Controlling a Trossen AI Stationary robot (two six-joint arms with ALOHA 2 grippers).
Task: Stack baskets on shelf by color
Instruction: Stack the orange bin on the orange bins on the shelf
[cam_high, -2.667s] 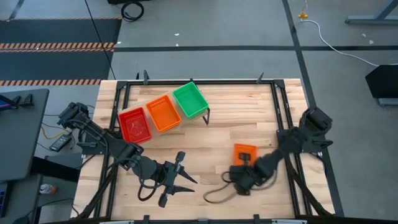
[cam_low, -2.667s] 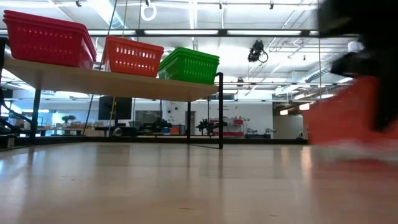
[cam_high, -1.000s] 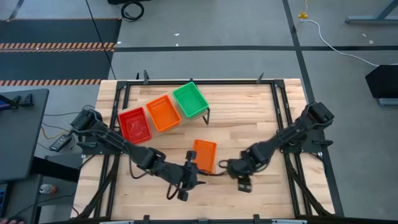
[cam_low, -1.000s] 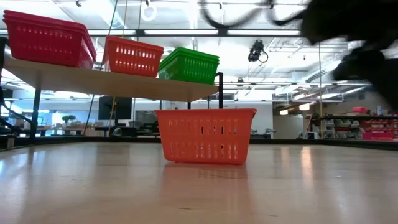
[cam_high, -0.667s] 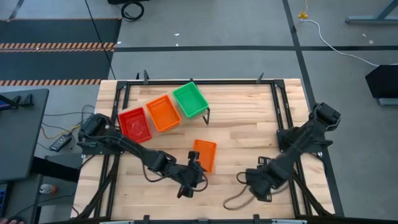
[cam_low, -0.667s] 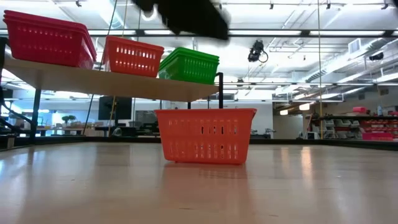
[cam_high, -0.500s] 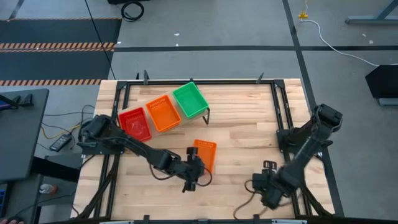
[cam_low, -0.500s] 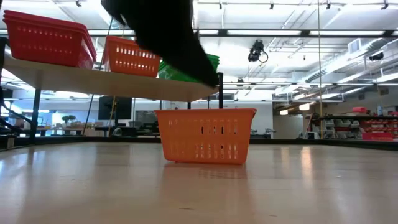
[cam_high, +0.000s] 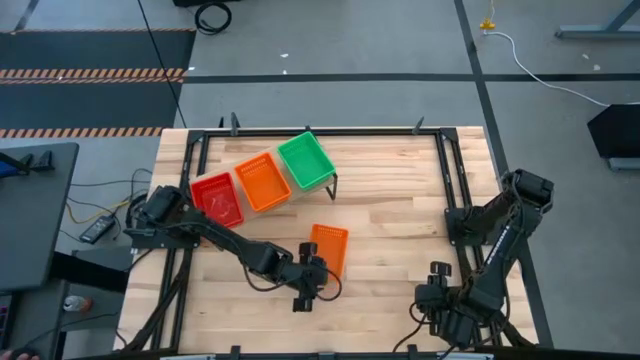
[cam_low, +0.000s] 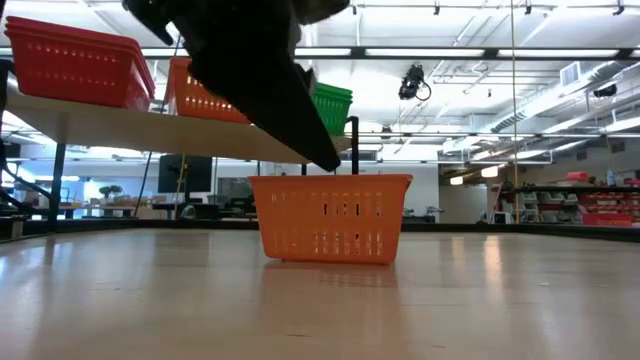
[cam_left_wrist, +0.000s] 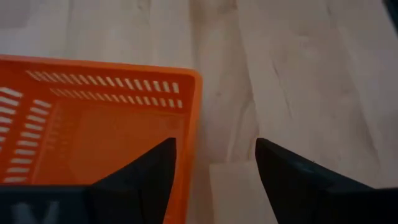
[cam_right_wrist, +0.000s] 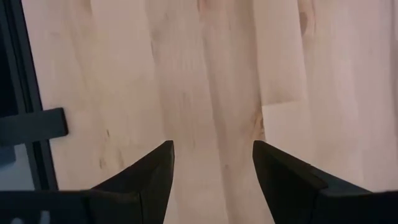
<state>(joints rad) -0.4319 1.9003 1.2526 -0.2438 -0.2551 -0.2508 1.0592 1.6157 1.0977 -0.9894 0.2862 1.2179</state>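
Observation:
On the wooden table an orange basket rests on its bottom, in front of the shelf. The shelf carries red, orange and green baskets side by side. My left gripper is open and slants down at the loose basket's near end. One finger is over the inside and the other over the table outside. My right gripper hangs open over bare wood by the table's near right corner.
Black frame rails run along the table's sides, and one shows beside my right gripper. A dark cable hangs by the right arm. There is bare tabletop between the loose basket and the right rail.
My left gripper has come down and tipped forward onto the near end of the loose orange basket, and is still moving. My right gripper has swung away from that basket toward the table's near right corner. The basket has moved left toward the table's middle.

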